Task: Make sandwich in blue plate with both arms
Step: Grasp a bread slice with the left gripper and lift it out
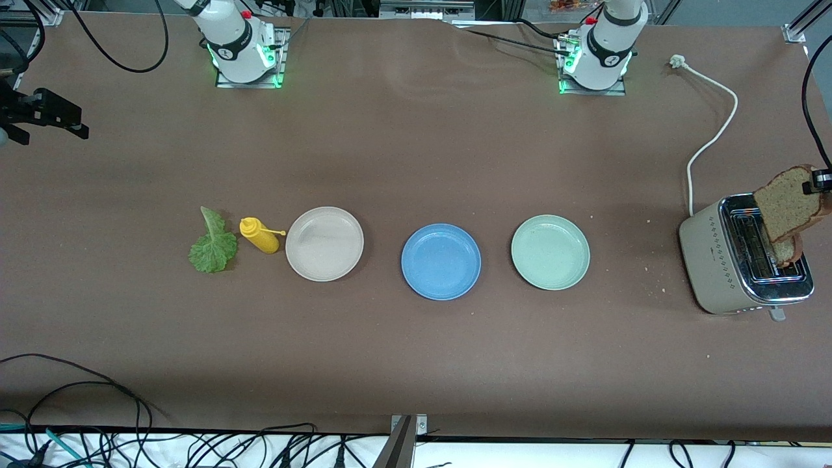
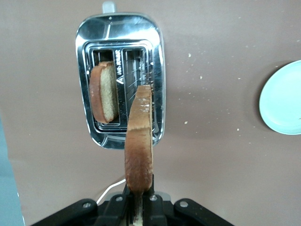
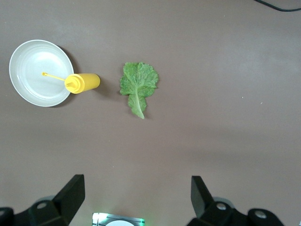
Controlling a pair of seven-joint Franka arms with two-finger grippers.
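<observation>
Left gripper [image 2: 139,207], clamped on the upper edge of one toast slice [image 1: 788,203], holds it clear above the toaster [image 1: 728,273] at the left arm's end of the table. Second toast slice [image 2: 104,92] stands upright in a toaster slot. Right gripper [image 3: 137,197], jaws wide apart and empty, waits high over the lettuce leaf [image 1: 213,246], which lies beside a yellow bottle [image 1: 260,235]. Blue plate [image 1: 441,261] sits bare between the beige plate [image 1: 324,244] and pale green plate [image 1: 550,252].
</observation>
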